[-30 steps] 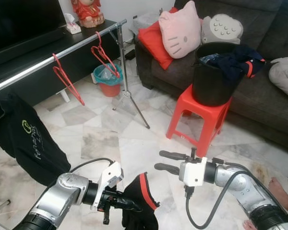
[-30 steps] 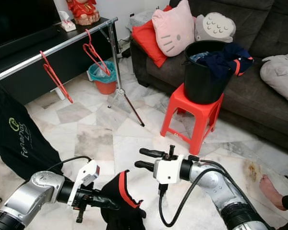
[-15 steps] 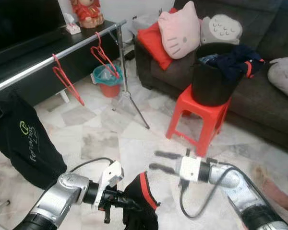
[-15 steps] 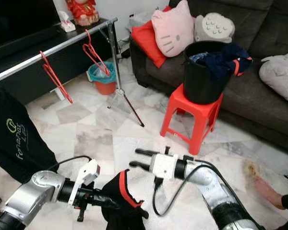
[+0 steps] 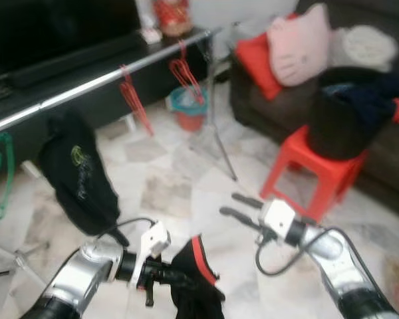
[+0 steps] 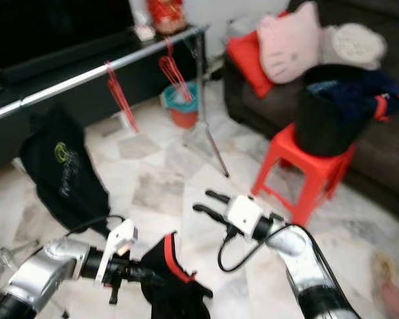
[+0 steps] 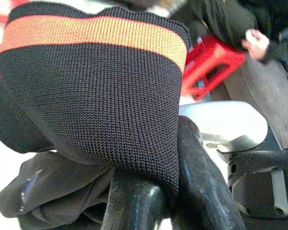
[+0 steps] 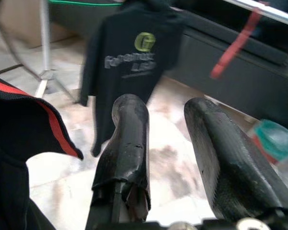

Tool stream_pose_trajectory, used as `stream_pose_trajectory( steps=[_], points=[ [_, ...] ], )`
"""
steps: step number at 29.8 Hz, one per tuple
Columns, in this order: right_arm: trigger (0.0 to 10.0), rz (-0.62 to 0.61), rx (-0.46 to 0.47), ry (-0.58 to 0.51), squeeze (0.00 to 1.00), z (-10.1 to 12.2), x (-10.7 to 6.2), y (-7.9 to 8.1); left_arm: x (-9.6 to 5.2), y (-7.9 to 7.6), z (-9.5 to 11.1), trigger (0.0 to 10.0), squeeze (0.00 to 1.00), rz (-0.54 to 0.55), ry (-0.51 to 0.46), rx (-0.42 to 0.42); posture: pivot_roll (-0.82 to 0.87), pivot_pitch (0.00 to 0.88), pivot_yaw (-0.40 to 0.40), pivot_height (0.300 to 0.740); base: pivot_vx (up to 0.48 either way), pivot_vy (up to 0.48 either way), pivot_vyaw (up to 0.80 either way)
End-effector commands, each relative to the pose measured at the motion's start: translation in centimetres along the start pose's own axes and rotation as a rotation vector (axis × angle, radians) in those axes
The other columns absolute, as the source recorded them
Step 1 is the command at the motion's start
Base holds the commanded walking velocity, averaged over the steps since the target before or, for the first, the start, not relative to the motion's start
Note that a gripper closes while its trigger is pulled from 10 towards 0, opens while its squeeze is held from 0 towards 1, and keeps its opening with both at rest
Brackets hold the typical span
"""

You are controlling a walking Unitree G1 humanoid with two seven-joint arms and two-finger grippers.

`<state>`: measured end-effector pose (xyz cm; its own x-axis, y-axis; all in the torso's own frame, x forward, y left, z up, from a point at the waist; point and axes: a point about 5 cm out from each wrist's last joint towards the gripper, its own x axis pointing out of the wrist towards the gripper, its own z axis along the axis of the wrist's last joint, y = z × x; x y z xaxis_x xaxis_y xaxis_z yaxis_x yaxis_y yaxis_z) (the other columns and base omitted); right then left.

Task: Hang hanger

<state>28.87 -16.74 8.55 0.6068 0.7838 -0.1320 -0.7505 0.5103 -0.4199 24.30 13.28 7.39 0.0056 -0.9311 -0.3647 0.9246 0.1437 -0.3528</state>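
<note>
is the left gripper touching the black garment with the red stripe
Touching. The left wrist view shows the left gripper with its black fingers closed on the knit fabric of the black garment, which is pinched between them.

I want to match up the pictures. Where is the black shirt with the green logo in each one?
Left eye view: black shirt hangs from the rail, at left.
Right eye view: at left, same rail.
Right wrist view: beyond the right gripper.
Left wrist view: cannot tell.
Shared landmark: the rail.
</note>
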Motion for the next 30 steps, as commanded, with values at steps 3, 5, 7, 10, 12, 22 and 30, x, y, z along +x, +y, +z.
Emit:
stream_pose_trajectory(
  steps=[3,5,7,10,12,22,30],
  points=[
    [10.0,0.015,0.012,-0.014,0.00,0.3,0.5,0.0,-0.2,0.1,0.1,10.0,0.00,0.009,0.006,0.015,0.02,0.044,0.050,0.740,0.000,0.000,0.75],
    [10.0,0.020,0.051,-0.013,0.00,0.2,0.5,0.2,-0.1,0.1,0.1,10.0,0.00,0.008,0.004,0.016,0.02,0.045,0.050,0.740,0.000,0.000,0.00],
    [10.0,0.033,0.035,-0.022,0.00,0.4,0.7,0.4,-0.2,0.1,0.1,10.0,0.00,0.008,0.004,0.015,0.02,0.044,0.049,0.740,0.000,0.000,0.00],
    [10.0,0.059,0.022,-0.025,0.00,0.5,0.7,0.5,-0.3,0.1,0.2,10.0,0.00,0.007,0.005,0.016,0.02,0.044,0.049,0.740,0.000,0.000,0.00],
    [10.0,0.109,-0.033,-0.015,0.00,0.6,0.6,0.8,-0.3,0.1,0.3,10.0,0.00,0.001,0.007,0.021,0.02,0.043,0.049,0.740,0.000,0.000,0.00],
    [10.0,0.303,-0.346,-0.016,0.00,1.9,0.4,2.2,-0.8,0.0,1.4,10.0,0.00,-0.020,-0.005,0.055,0.01,0.035,0.051,0.740,0.000,0.000,0.00],
    [10.0,0.299,-0.471,-0.051,0.00,2.7,0.3,2.3,-1.0,0.0,2.5,10.0,0.00,-0.036,-0.024,0.090,0.01,0.015,0.053,0.740,0.000,0.000,0.00]
  ],
)
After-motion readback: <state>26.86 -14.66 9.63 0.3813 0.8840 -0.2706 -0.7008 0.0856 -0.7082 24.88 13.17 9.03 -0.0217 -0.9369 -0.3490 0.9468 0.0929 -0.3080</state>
